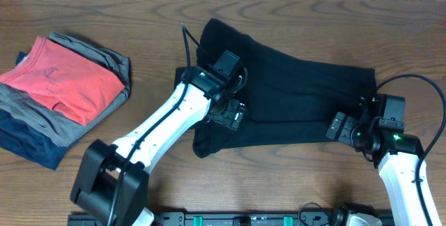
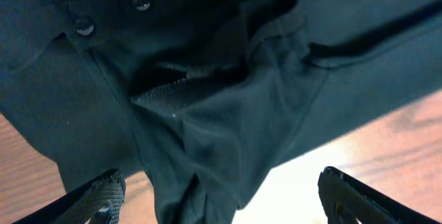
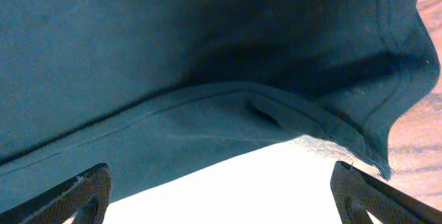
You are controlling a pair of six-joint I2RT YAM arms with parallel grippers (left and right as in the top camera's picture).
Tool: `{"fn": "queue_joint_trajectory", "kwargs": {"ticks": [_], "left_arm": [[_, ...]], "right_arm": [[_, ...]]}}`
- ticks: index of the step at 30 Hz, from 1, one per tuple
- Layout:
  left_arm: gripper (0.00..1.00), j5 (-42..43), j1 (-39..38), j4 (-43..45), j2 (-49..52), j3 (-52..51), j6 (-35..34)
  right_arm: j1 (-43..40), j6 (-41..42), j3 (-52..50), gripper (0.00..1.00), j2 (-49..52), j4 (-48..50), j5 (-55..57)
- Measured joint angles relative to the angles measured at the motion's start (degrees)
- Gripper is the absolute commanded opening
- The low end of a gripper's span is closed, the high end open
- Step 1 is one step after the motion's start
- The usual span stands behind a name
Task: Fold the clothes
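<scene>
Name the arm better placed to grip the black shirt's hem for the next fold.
Right, likely. The right gripper, open, sits at the hem of the black shirt; the left gripper, open, is over the buttoned collar end.

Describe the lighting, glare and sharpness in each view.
Overhead: even light, sharp, though the black shirt shows little detail. Left wrist: table washed out white below the shirt. Right wrist: same white glare, hem stitching clear.
</scene>
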Motion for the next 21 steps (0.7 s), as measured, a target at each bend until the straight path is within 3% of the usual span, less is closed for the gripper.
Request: {"fn": "queue_joint_trajectory", "kwargs": {"ticks": [11, 16, 21], "left_arm": [[0.91, -2.56, 0.24, 4.24, 12.00, -0.72, -2.23], [0.75, -2.69, 0.76, 6.08, 14.38, -0.92, -2.89], [0.74, -2.71, 0.76, 6.29, 14.23, -0.92, -2.89]], "right_arm": [[0.00, 0.00, 0.00, 0.99, 0.00, -0.70, 0.68], [0.00, 0.00, 0.00, 0.99, 0.00, -0.74, 0.81], [0.00, 0.00, 0.00, 0.99, 0.00, -0.74, 0.96]]}}
